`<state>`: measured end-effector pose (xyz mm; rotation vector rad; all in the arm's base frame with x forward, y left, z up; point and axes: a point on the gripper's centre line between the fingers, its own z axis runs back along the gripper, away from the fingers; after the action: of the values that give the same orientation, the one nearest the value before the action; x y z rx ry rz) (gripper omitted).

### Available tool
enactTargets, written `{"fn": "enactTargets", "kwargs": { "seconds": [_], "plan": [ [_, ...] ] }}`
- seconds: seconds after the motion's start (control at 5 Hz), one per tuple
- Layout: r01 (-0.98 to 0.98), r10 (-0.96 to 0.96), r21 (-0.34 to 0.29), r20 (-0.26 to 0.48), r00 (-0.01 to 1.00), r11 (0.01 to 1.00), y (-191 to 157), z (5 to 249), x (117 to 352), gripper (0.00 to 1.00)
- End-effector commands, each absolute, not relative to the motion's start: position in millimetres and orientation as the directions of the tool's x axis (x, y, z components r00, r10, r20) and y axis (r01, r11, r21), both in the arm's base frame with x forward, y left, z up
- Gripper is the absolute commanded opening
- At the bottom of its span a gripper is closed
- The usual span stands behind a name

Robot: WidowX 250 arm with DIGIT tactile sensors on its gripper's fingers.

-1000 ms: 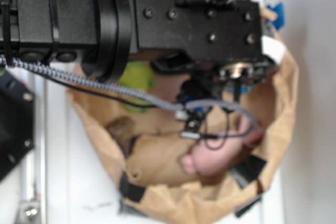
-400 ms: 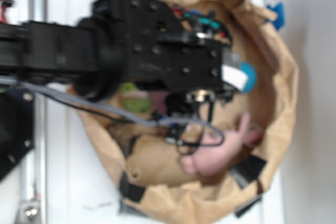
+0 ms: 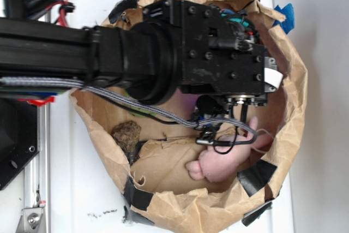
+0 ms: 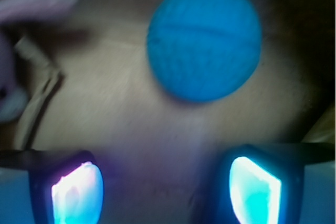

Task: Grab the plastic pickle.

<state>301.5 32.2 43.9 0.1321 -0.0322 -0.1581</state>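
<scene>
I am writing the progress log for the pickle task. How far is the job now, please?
Done: the arm has reached into the paper bag. In hand: nothing; the hand is open and empty, its fingers apart above the bag floor, with the blue ball ahead and a pink plush to one side. Left: everything that matters. The plastic pickle is in neither view, so it must be found, then grasped.

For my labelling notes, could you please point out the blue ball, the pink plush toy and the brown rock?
blue ball (image 4: 205, 40): wrist view, centre of its surface.
pink plush toy (image 3: 223, 162): exterior view, its body.
brown rock (image 3: 126, 133): exterior view, its top.
</scene>
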Motion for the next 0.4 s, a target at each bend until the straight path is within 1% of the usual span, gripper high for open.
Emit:
{"fn": "enactTargets", "kwargs": {
  "seconds": [0.0,0.2],
  "plan": [
    [0.147,-0.153,0.078,0.068,0.986,0.986,32,67,295,1.0],
    [0.18,-0.18,0.012,0.075,0.981,0.984,43,81,277,1.0]
  ]
}}
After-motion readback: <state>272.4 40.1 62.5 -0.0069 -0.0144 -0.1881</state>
